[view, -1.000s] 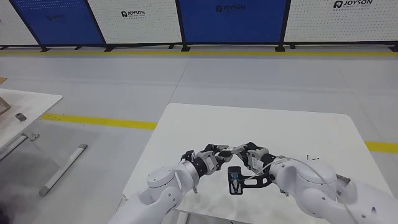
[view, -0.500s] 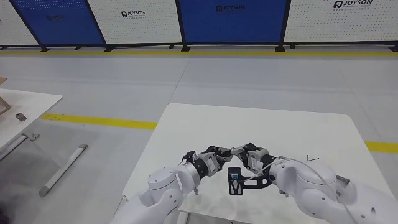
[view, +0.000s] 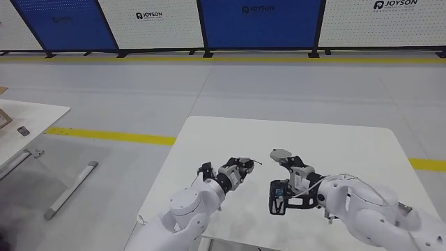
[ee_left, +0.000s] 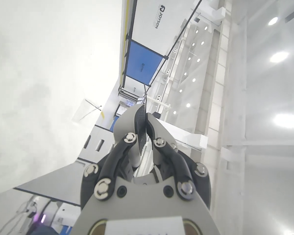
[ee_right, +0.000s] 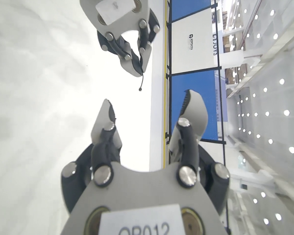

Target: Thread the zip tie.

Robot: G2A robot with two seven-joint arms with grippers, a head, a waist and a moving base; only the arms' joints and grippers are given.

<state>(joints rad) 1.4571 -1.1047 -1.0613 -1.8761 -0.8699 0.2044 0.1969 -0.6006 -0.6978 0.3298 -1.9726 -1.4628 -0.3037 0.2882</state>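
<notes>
The left claw (ee_left: pixel 145 113) is clamped tight on the zip tie (ee_left: pixel 144 97). A short black stub sticks out past its tips, ending in a small dark knob. Whether that knob is the locking head is too small to tell. The rest of the tie is hidden inside the grip.

The right claw (ee_right: pixel 149 101) hangs just to the right with its jaws spread wide and nothing in them. It faces the stub across a small gap. Both sit above the near part of the white tabletop (view: pixel 334 139), the left one at centre-left.

The step in hand looks like the right claw opening and backing away, having just let go of the tie and left it in the left claw. If the right claw has to take the free end again:

- Line the open jaws up on the stub's axis first, so it enters between them and does not hit one tip.
- Close the gap slowly. The strand is thin and probably springy, so a knock would flick it sideways.
- Keep the left grip firm and steady, and let the right arm do the approaching.
- Close only once the stub lies well inside the jaws, and pinch behind the knob, not on it.
- Check alignment from the right wrist view, where the stub shows clearest.
</notes>
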